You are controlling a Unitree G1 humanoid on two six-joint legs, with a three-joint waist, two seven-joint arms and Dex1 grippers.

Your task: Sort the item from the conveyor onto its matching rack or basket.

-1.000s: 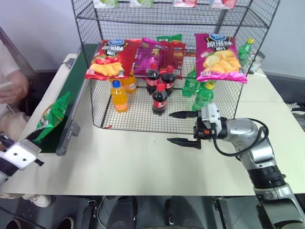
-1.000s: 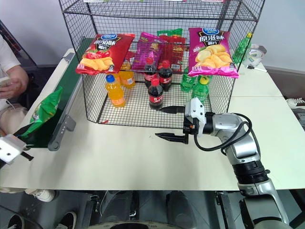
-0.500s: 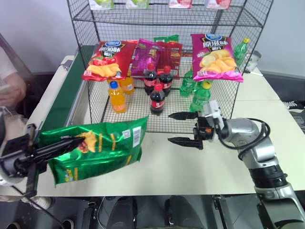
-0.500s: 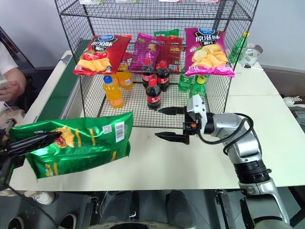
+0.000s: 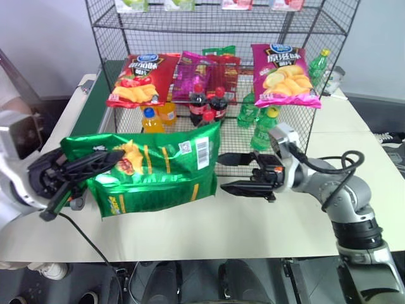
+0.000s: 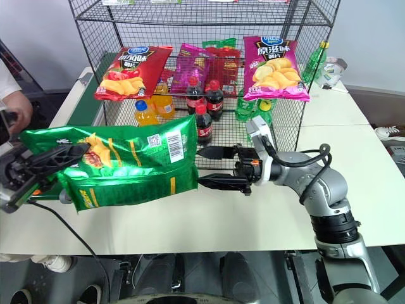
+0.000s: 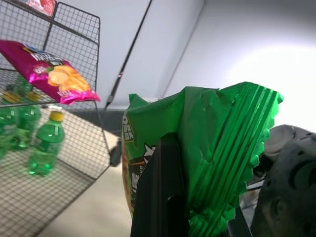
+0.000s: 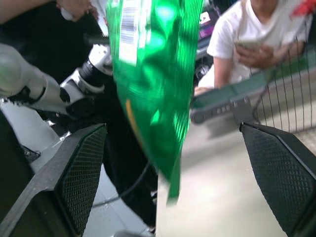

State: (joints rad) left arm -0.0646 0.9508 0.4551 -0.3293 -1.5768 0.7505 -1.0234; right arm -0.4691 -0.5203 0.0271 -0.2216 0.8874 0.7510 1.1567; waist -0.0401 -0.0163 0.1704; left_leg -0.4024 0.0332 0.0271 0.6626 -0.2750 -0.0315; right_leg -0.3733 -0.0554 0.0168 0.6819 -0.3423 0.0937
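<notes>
Green bag (image 5: 155, 168) now lifted nearer right gripper (image 5: 229, 173); left gripper (image 5: 95, 163) clamped.

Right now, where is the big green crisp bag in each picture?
Left eye view: green crisp bag, left of centre.
Right eye view: left of centre.
Left wrist view: centre-right.
Right wrist view: top centre.
Shared landmark: the black wire rack.

Left pincer (image 5: 95, 161) clamped; right pincer (image 5: 229, 172) agape.
</notes>
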